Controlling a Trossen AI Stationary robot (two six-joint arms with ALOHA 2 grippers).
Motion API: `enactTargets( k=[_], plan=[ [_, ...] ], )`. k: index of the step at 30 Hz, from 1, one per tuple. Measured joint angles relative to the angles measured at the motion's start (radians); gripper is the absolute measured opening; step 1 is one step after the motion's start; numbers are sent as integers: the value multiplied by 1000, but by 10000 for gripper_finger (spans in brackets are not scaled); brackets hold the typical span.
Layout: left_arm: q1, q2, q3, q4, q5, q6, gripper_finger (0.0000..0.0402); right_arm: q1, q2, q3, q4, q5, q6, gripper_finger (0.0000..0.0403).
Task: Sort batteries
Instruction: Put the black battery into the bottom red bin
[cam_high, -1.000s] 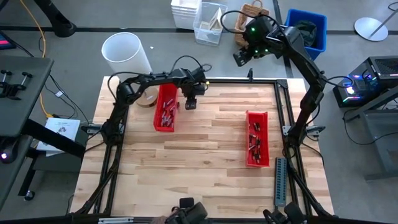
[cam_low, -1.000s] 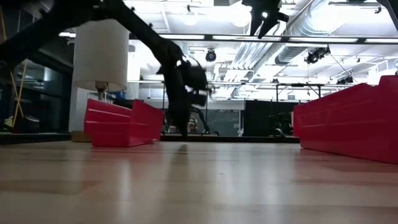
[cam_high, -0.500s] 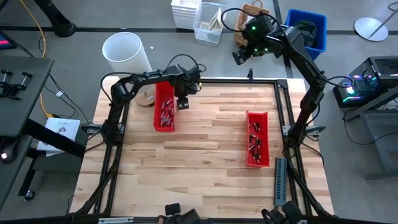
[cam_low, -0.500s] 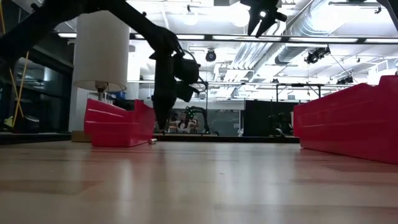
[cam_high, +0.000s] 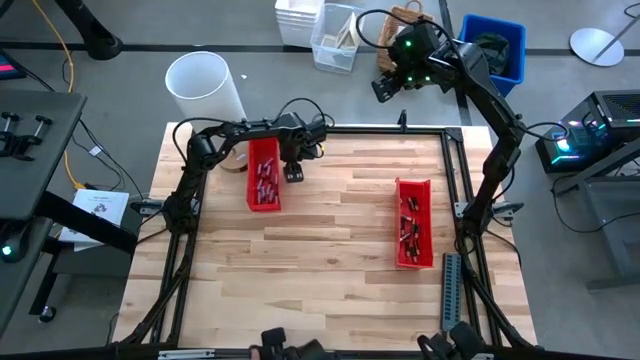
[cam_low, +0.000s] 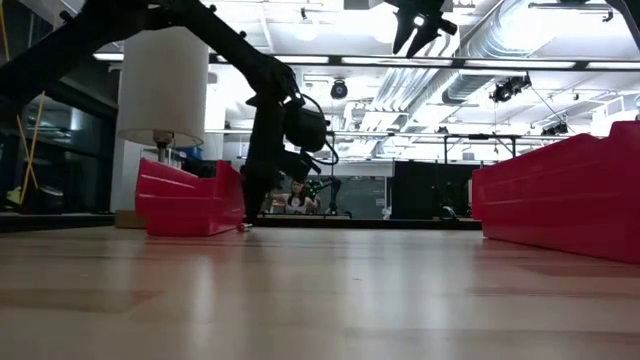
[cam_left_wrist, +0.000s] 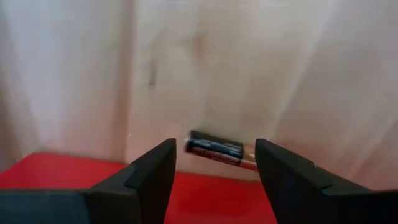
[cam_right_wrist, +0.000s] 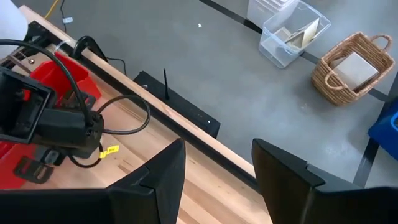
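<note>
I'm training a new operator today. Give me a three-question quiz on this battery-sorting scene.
1. True or false: the left claw is open.
2. Where does the loose battery lie? A) in the right red tray B) on the table beside the left red tray C) in the white bucket
3. Fill in: the right claw hangs high beyond the table's far ____.

Key: 1 true; 2 B; 3 edge.
</note>
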Motion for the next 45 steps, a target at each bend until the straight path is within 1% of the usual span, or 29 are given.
enactTargets(
  k=[2, 5, 8, 10, 11, 14, 15, 20, 27, 36, 38, 40, 43, 45],
  plan=[
    [2, 0, 0, -1, -32, -82, 226, 0, 0, 0, 0, 0, 0, 181],
    [14, 0, 0, -20, -34, -209, 244, 0, 2, 0, 0, -1, 0, 181],
    [21, 1, 1, -36, -33, -313, 253, 0, 7, 1, -1, -3, -2, 181],
    [21, 1, 2, -44, -8, -370, 254, 0, 7, 1, -1, -3, -2, 181],
    [22, 1, 1, -43, 20, -386, 254, 0, 7, 1, 0, -3, -2, 181],
    [22, 3, 1, -29, 89, -393, 253, 0, 7, 1, 0, -4, -2, 181],
    [18, 3, 1, -21, 97, -400, 253, 0, 7, 1, -1, -5, -2, 181],
    [6, 3, 1, 27, 102, -436, 253, 0, 7, 1, -1, -6, -2, 181],
    [7, 3, 0, 38, 99, -521, 253, 0, 7, 1, -2, -6, -2, 181],
    [3, 0, -97, 123, 112, -507, 250, 0, 7, 1, -9, -6, -3, 181],
    [0, 0, -102, 139, 112, -509, 239, 0, 7, 1, -8, -6, -3, 181],
    [-10, -1, -102, 153, 117, -506, 216, 0, 7, 1, -6, -6, -3, 181],
    [-24, -1, -100, 163, 126, -505, 151, 0, 7, 1, -6, -5, -3, 181],
    [-34, 0, -101, 169, 117, -503, 89, 0, 7, 1, -10, -5, -7, 181]
  ],
)
